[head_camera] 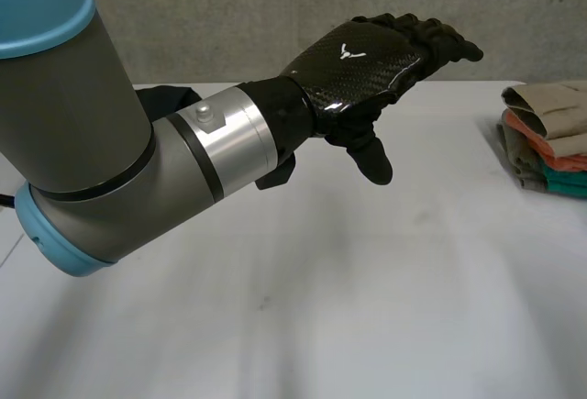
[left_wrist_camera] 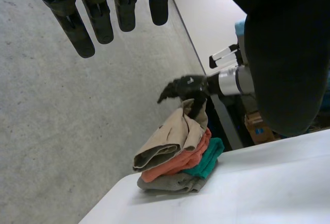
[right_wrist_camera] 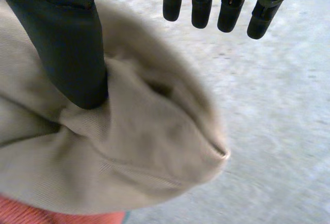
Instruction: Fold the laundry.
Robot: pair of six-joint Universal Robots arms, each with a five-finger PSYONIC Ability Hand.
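**Operator:** Where is the laundry?

**Spotter:** You have a folded stack (head_camera: 548, 133) at the right side of the white table (head_camera: 321, 307). A beige piece (right_wrist_camera: 144, 147) lies on top, with an orange piece (left_wrist_camera: 178, 163), a teal piece (left_wrist_camera: 210, 156) and a grey piece (left_wrist_camera: 170, 183) under it.

**Operator:** And my hands?

**Spotter:** Your left hand (head_camera: 367, 60) hangs above the table, well apart from the stack. It is loosely spread and holds nothing. Your right hand (left_wrist_camera: 188, 86) is on the stack. Its thumb (right_wrist_camera: 72, 44) presses into the beige piece, and its fingers (right_wrist_camera: 201, 7) are straight and clear of the cloth.
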